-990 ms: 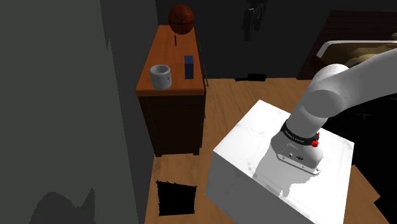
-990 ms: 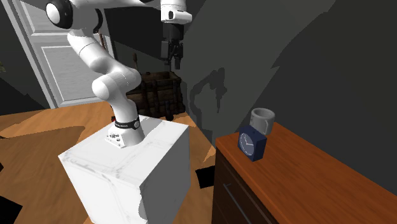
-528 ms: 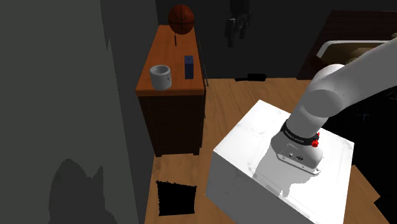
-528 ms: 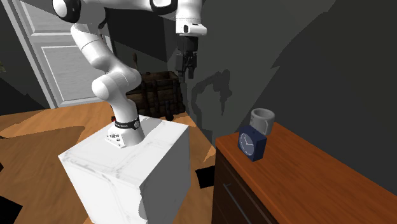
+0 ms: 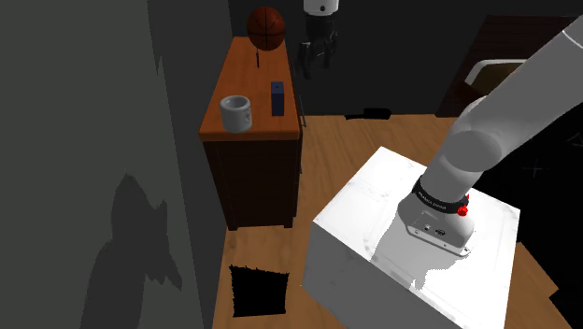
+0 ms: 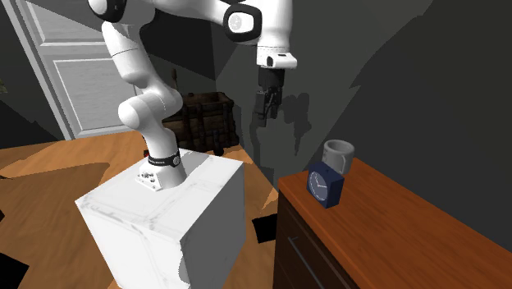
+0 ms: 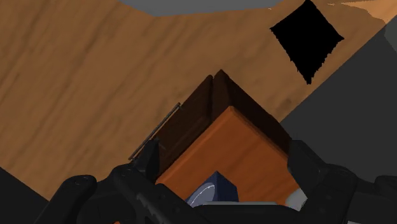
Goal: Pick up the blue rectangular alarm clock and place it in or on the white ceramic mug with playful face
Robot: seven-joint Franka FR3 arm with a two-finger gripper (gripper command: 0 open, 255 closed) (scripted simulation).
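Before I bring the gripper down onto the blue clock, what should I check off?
1. Black gripper open and empty: ok.
2. Blue rectangular alarm clock upright on the brown wooden dresser: ok.
3. Gripper over the clock: not ok, it hangs high and off to one side.
4. White mug upright beside the clock, mouth free: ok.
5. Orange basketball away from the clock: ok.
6. Clock fits the mug: cannot tell.
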